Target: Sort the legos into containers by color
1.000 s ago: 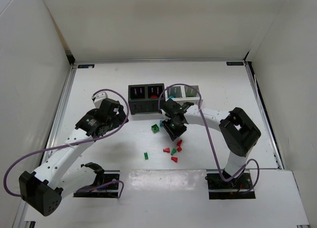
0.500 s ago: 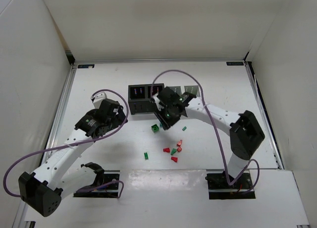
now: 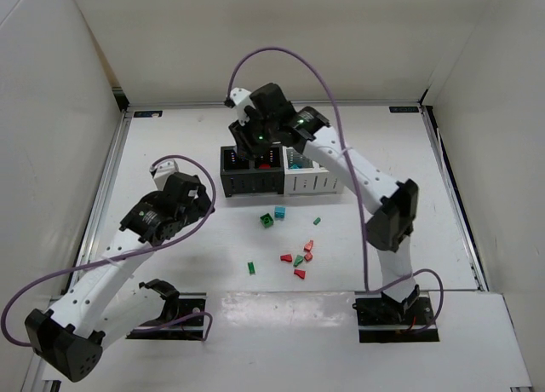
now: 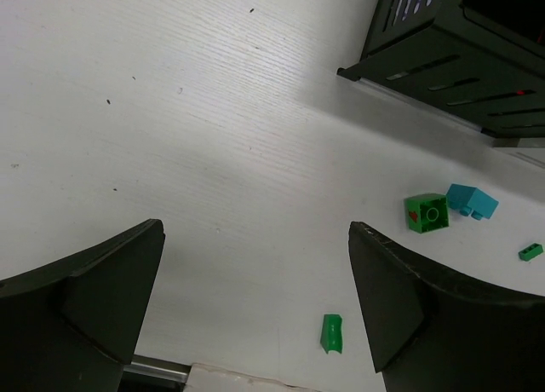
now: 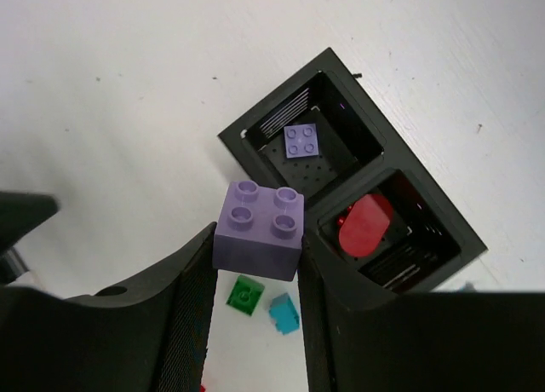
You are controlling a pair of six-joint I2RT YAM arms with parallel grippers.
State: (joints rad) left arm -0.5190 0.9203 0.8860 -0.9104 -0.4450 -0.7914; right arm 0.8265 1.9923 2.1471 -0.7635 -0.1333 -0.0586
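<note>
My right gripper [image 3: 256, 141] is shut on a purple brick [image 5: 260, 227] and holds it high over the two black bins [image 3: 251, 184]. In the right wrist view the left black bin [image 5: 255, 124] holds a flat purple piece [image 5: 302, 141], and the black bin beside it [image 5: 444, 240] holds a red piece [image 5: 364, 223]. My left gripper [image 4: 255, 228] is open and empty above the table, left of the bins. Loose on the table are a green brick [image 3: 267, 221], a teal brick [image 3: 279, 212], two small green pieces [image 3: 251, 268] and a red cluster [image 3: 300, 257].
The two white bins [image 3: 315, 184] join the black ones on the right. The left wrist view shows the black bins' slotted front [image 4: 460, 60], the green brick [image 4: 426, 213], the teal brick [image 4: 473, 201] and a small green piece [image 4: 331, 333]. White walls enclose the table.
My right arm has swung up and back from the loose bricks to above the black bins. My left arm has drifted slightly left and nearer.
</note>
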